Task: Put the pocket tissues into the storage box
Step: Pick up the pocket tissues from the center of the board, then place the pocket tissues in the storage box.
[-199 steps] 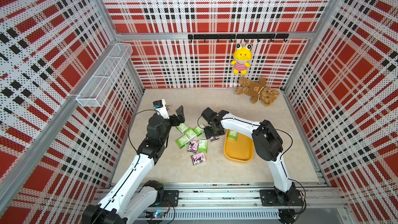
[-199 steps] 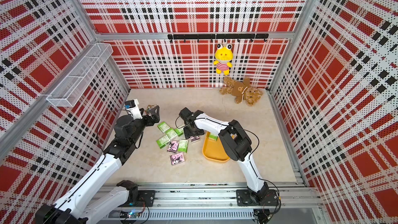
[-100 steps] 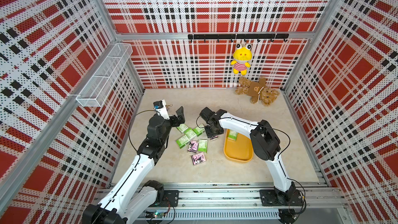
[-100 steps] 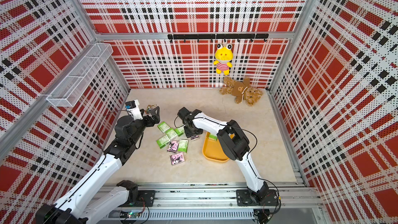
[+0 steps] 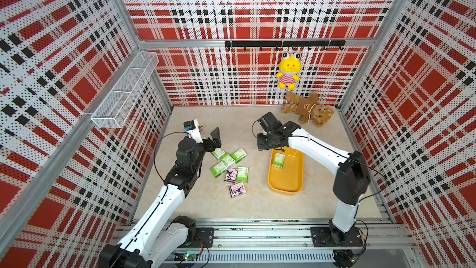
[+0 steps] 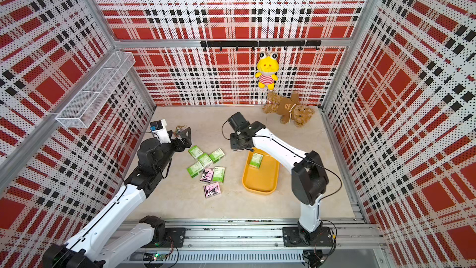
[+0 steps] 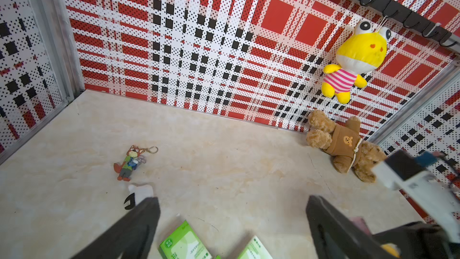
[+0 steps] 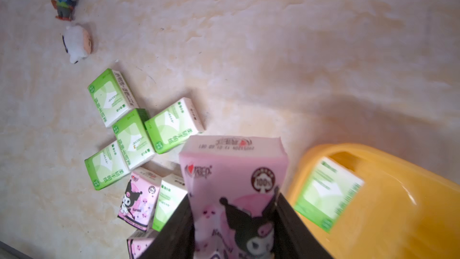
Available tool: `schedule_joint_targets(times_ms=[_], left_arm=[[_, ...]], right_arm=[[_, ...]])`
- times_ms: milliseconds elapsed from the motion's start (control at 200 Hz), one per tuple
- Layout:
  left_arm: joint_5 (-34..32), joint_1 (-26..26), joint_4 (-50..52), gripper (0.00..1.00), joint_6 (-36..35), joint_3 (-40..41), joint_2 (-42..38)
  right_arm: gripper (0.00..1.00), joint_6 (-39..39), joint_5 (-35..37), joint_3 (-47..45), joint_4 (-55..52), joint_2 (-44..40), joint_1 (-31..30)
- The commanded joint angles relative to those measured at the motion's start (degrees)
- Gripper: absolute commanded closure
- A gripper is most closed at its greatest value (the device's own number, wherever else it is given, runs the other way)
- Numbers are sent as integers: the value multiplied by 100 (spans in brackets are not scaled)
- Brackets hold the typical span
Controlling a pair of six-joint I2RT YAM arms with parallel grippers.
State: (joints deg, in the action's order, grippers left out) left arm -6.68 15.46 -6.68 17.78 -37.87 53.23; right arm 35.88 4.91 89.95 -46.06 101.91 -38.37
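As the right jaws clamp a pink packet (image 8: 232, 188) of pocket tissues by one end, the rest of it sticking out lengthwise beyond them, the storage box (image 5: 284, 184) lies just to the robot's side of the grip. In both top views the right arm (image 6: 273, 148) holds its wrist at the box's far short rim, toward the left corner. The box's long axis runs from there back toward the robot's base. By the look of it, the drop needs only a short carry along that axis, near the green packet (image 5: 279, 160) already lying inside at the far end. Seven more packets, five green and two pink, sit in a loose cluster (image 5: 229, 168) on the counter (image 5: 257, 210) between the arms, apart from the box. The left jaws stand wide open and empty over the cluster's far edge. The left arm (image 5: 185, 161) is nearer that cluster, the right arm nearer the box.
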Motion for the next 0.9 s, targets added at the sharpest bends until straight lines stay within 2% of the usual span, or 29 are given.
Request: schedule_joint_targets(times_ms=[0, 241, 416, 897], left_arm=[[41, -17, -110, 1, 6, 60, -37], [151, -8, -262, 1, 93, 51, 116], [157, 3, -259, 1, 108, 25, 118], [38, 2, -123, 1, 6, 43, 48]], right_arm=[[50, 248, 151, -743, 39, -666, 222], [50, 364, 270, -2054, -115, -1446, 645], [49, 526, 395, -2592, 133, -1370, 732], [49, 111, 458, -2437, 621, -480, 1084]])
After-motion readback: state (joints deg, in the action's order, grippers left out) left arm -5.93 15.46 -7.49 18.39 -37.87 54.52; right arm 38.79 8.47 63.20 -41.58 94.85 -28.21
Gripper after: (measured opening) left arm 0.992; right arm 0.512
